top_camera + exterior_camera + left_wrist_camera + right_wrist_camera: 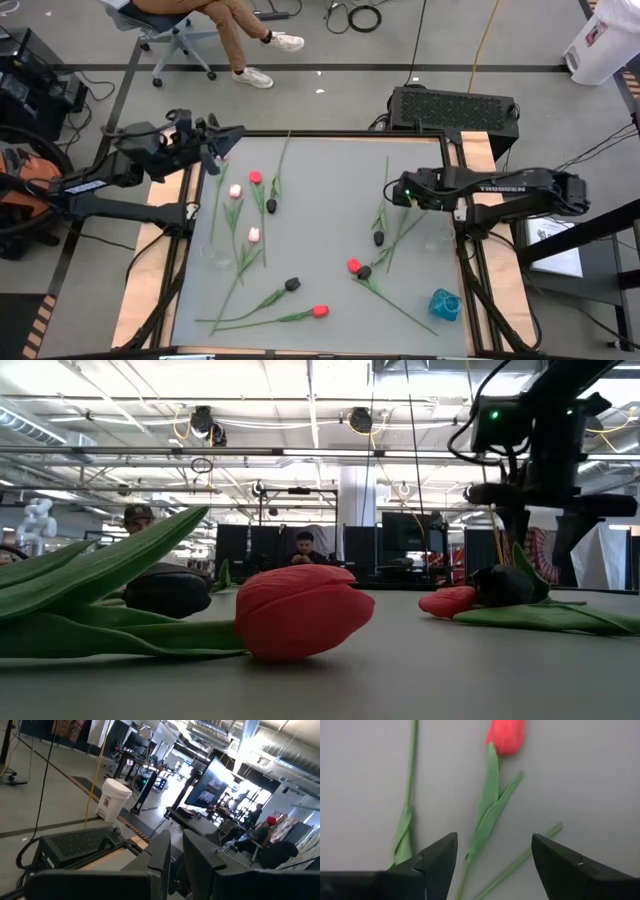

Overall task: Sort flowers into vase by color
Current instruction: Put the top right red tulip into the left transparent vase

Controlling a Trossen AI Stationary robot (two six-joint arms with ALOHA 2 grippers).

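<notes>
- Shows the flowers strewn flat over the grey worktop: red, pink and black heads mixed, with no grouping by colour evident.
- Places one loose cluster on the left half, including a red tulip, a pink tulip and a black tulip; places a second cluster on the right half, around another black head.
- Locates a small blue vessel near the worktop's front right corner, standing apart from the nearest stems; reveals no stem inside it from above.
- Sets the right gripper low over the right-hand cluster, jaws spread wide and holding nothing, with the leaves of a red-headed flower lying between them on the surface below.
- Sets the left gripper raised at the far left corner, off the edge of the mat, jaws drawn nearly together with only a slit between; leaves unsettled whether a stem is pinched there.
- Suggests, as a judgement, a task at or near its start: no flower visibly delivered, about ten heads still lying on the worktop, and every colour group still to be gathered.
- Points to a likely step in hand: a descent of the right gripper onto the stem beneath it.
</notes>
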